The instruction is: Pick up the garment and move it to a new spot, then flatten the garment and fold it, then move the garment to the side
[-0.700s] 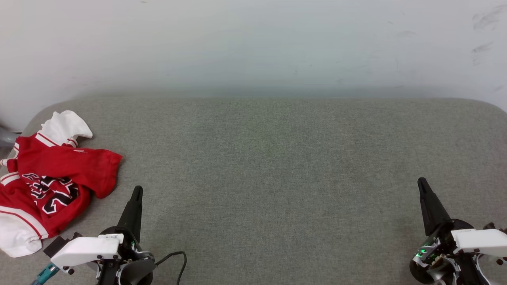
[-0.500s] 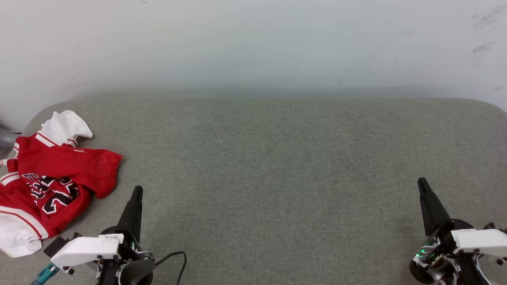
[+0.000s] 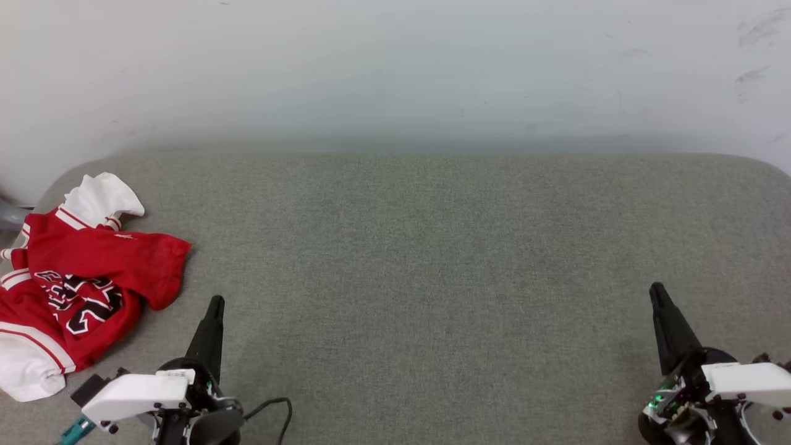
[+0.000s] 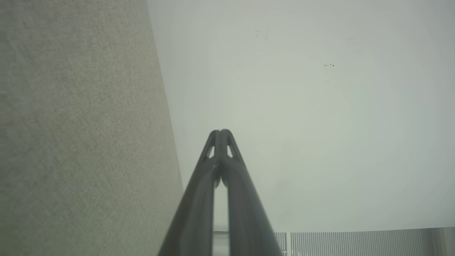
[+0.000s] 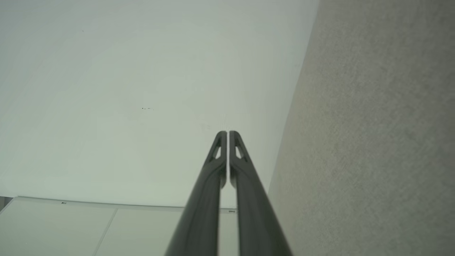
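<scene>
The garment (image 3: 86,272), a red jersey with white sleeves and black lettering, lies crumpled at the left end of the grey upholstered surface (image 3: 420,247). My left gripper (image 3: 215,301) is shut and empty at the lower left, its tip just right of the garment's hem and apart from it. At the lower right my right gripper (image 3: 654,288) is shut and empty too, far from the garment. In the left wrist view the left gripper (image 4: 220,132) points at the pale wall with fingertips together. The right gripper (image 5: 227,132) in its own wrist view looks the same.
A pale wall (image 3: 395,68) rises behind the surface. The surface has rounded far corners, and its left edge runs beside the garment. A black cable (image 3: 272,408) loops by my left wrist.
Both grippers have dropped slightly toward the bottom of the head view. The garment has not moved.
</scene>
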Motion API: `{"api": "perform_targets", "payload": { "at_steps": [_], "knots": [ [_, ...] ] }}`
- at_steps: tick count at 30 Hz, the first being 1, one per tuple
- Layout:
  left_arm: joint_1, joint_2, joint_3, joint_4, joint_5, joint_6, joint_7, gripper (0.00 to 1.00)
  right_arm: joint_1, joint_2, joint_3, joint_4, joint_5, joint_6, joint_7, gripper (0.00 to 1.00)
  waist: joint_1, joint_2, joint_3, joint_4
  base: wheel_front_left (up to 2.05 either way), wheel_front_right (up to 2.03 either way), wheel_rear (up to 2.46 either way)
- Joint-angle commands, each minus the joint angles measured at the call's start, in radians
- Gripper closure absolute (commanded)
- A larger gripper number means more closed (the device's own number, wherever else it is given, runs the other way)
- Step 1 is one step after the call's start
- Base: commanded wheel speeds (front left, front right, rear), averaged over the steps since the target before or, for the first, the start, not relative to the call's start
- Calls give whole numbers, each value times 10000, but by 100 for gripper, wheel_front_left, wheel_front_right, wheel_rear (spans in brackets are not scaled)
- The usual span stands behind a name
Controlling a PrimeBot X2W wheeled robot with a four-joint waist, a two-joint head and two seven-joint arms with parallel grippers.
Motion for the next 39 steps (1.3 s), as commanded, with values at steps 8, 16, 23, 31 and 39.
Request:
{"api": "perform_targets", "payload": {
  "at_steps": [8,16,23,31,39],
  "knots": [
    [249,-23,-78,59,169,8,-255,0,270,5,51,190,-238,-2,-254,0,0,0,10,1,0,0,0],
    [222,-20,84,-227,1409,85,-648,0,300,7,-149,-180,-1646,-2,-648,0,0,0,40,6,0,0,0],
    [247,-18,-100,-790,2840,463,-962,0,333,9,-204,-745,-3124,-2,-962,0,0,0,58,13,0,0,0],
    [353,-15,-470,-1248,4737,1029,-1295,0,447,11,24,-1452,-5300,-2,-1295,0,0,0,57,21,0,0,0],
    [431,-12,-813,-1397,6498,1464,-1599,0,598,13,327,-1860,-7267,-2,-1601,0,0,0,57,24,0,0,0]
  ]
}}
